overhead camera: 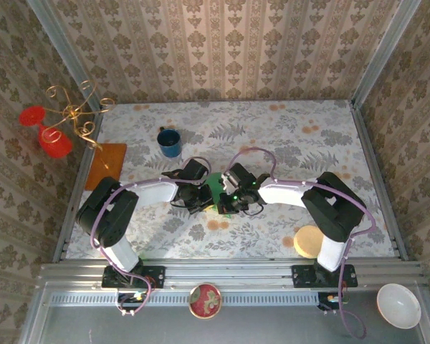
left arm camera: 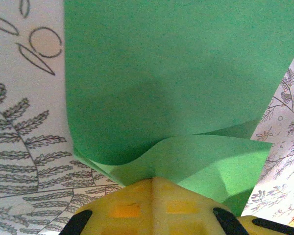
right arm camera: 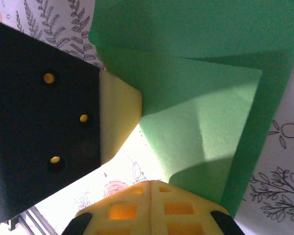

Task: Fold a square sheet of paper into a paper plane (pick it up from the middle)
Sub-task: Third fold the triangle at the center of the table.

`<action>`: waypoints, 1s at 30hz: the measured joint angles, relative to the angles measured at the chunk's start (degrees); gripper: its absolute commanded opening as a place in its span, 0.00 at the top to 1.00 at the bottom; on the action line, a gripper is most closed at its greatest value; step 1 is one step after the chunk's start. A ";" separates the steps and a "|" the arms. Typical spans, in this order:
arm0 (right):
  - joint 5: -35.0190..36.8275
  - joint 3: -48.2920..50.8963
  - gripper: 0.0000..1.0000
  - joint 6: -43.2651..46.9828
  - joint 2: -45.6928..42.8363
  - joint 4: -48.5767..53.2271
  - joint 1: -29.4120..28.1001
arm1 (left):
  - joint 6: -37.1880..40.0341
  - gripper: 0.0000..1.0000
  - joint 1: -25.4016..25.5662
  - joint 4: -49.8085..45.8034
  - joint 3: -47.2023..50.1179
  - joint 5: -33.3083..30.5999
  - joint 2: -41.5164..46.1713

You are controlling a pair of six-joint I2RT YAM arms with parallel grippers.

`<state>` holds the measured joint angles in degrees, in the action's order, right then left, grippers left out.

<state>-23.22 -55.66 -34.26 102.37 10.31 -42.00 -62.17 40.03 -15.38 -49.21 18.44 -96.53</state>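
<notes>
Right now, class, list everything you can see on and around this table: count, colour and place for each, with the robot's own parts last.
paper: one, green, mid-table, partly folded
mug: one, blue, behind the paper, slightly left
sheet: one, orange-brown, table's left edge
stand: one, gold wire, beyond the left edge
goblet: one, red, by the stand
disc: one, tan, near right
red bowl: one, front ledge, middle
white bowl: one, front ledge, right
left fingers: yellow, shut on the paper
right fingers: yellow, shut on the paper

Left gripper point(overhead camera: 203, 193) and right gripper point(overhead camera: 226, 196) meet at green paper point(overhead camera: 214, 183).
</notes>
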 measured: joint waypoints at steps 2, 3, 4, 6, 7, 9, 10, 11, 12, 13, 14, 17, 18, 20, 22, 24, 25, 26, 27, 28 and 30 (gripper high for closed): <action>0.00 0.00 0.97 -0.09 0.00 -0.02 0.17 | 0.02 0.94 0.00 0.00 -0.02 0.00 0.00; 0.00 0.00 0.97 -0.11 0.02 -0.02 0.24 | 0.02 0.94 0.00 -0.02 -0.04 0.00 -0.02; 0.02 0.00 0.97 -0.11 0.02 -0.02 0.28 | 0.02 0.94 0.00 -0.02 -0.04 0.00 -0.02; 0.02 0.00 0.97 -0.20 0.04 -0.02 0.28 | 0.02 0.94 0.00 -0.04 -0.04 0.00 -0.02; 0.02 0.00 0.97 -0.26 0.04 -0.02 0.28 | 0.02 0.94 0.00 -0.04 -0.04 0.00 -0.02; 0.02 0.00 0.98 -0.26 0.26 -0.04 0.28 | 0.02 0.94 0.00 -0.04 -0.04 0.00 -0.02; 0.02 0.00 0.97 -0.26 0.50 -0.04 0.28 | 0.02 0.94 0.00 -0.02 -0.04 0.00 -0.02; 0.02 0.00 0.97 -0.26 0.83 -0.02 0.28 | 0.02 0.94 0.00 -0.04 -0.04 0.00 -0.02; 0.02 0.00 0.97 -0.26 1.09 -0.02 0.28 | 0.02 0.94 0.00 -0.02 -0.04 0.00 -0.04; 0.02 0.00 0.98 -0.26 1.36 0.00 0.28 | 0.02 0.94 0.00 -0.04 -0.07 0.02 -0.09; 0.02 0.00 0.97 -0.26 1.53 -0.02 0.28 | 0.02 0.94 0.00 -0.09 -0.09 0.04 -0.11; 0.04 0.00 0.97 -0.26 1.60 0.00 0.28 | 0.02 0.94 0.00 -0.39 -0.31 0.04 -0.20; 0.04 0.00 0.97 -0.26 1.60 0.00 0.28 | 0.02 0.94 0.00 -0.42 -0.31 0.07 -0.20; 0.04 0.00 0.97 -0.24 1.64 0.00 0.28 | 0.02 0.94 -0.02 -0.42 -0.33 0.11 -0.24; 0.04 0.00 0.97 -0.24 1.64 0.00 0.28 | 0.02 0.94 -0.07 -0.42 -0.33 0.20 -0.26; 0.04 0.00 0.97 -0.22 1.64 0.02 0.28 | 0.02 0.94 -0.07 -0.42 -0.33 0.20 -0.28; 0.07 0.00 0.97 -0.20 1.64 0.04 0.28 | 0.02 0.94 -0.11 -0.42 -0.33 0.22 -0.28; 0.09 0.00 0.97 -0.04 1.64 0.15 0.28 | 0.02 0.94 -0.15 -0.42 -0.33 0.28 -0.28; 0.09 0.00 0.98 -0.02 1.64 0.20 0.28 | 0.02 0.94 -0.20 -0.42 -0.33 0.35 -0.28; 0.13 0.00 0.98 0.00 1.68 0.24 0.28 | 0.02 0.94 -0.28 -0.42 -0.33 0.48 -0.28; 0.26 0.00 0.98 0.15 1.90 0.24 0.28 | 0.02 0.94 -0.37 -0.42 -0.33 0.63 -0.28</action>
<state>-22.96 -55.66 -34.11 104.27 10.55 -41.71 -62.15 39.66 -15.79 -49.54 19.07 -96.82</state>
